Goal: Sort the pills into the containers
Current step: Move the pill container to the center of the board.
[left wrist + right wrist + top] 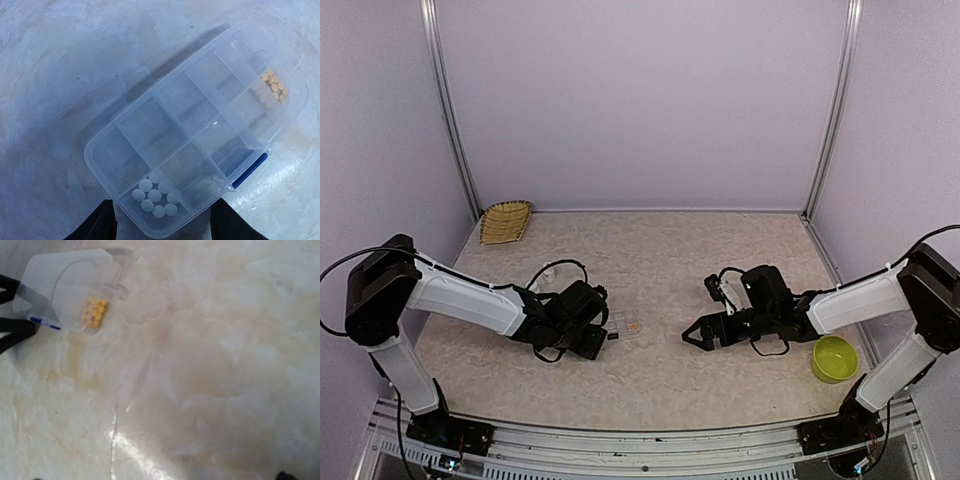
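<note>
The clear organizer box (190, 130) lies flat on the table, its containers facing up. Several white pills (154, 196) fill the near corner cell. Several orange pills (274, 85) sit in the far corner cell. My left gripper (164, 202) straddles the box's near end. Its right finger (227, 220) is at the box's edge, and its left finger (100, 222) shows a thin gap. In the top view the box (625, 328) is just right of the left gripper (604, 336). My right gripper (694, 338) hangs open over bare table, well right of the box (65, 285).
A yellow-green bowl (835, 358) stands at the near right by the right arm. A woven yellow basket (506, 221) lies at the back left corner. A small white object (548, 271) sits behind the left arm's cable. Walls and metal posts close in the table.
</note>
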`<action>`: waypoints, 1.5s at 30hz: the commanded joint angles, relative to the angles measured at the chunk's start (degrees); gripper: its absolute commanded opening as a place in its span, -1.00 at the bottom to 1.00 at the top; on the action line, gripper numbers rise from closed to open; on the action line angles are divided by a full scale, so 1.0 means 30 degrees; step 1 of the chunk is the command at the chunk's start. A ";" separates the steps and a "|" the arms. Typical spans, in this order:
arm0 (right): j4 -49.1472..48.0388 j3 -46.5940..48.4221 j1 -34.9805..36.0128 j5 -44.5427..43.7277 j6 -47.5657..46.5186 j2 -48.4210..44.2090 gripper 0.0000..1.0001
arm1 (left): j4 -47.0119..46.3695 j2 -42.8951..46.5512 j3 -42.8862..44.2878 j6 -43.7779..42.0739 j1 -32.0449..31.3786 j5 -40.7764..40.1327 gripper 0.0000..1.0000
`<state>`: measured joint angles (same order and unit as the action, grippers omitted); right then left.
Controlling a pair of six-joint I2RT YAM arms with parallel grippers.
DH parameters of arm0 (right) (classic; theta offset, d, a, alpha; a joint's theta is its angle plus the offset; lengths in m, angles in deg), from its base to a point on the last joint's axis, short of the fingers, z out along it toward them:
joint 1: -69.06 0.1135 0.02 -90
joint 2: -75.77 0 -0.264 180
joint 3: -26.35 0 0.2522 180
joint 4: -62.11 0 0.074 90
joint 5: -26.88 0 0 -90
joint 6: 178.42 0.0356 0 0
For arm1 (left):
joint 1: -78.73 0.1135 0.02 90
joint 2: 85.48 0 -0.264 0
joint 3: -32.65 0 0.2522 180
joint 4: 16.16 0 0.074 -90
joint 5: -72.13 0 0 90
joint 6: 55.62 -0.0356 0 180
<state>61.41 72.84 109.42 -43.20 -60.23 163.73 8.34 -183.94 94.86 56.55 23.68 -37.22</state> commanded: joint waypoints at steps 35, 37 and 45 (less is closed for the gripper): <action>-0.0101 -0.0605 -0.0152 -0.0240 0.0083 -0.0578 1.00 | -0.1767 -0.5652 0.5709 -0.2173 0.0871 0.0238 0.17; -0.0053 -0.0577 -0.0163 -0.0300 0.0087 -0.0581 1.00 | -0.1737 -0.6073 0.6004 -0.2308 0.0916 0.0298 0.17; 0.0159 -0.0442 -0.0181 -0.0321 0.0012 -0.0525 1.00 | -0.1960 -0.6730 0.6882 -0.2603 0.0917 0.0897 0.16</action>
<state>61.41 71.53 109.42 -43.70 -60.25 163.18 1.52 -201.73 114.33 50.43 26.04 -36.07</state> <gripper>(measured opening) 0.999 0.583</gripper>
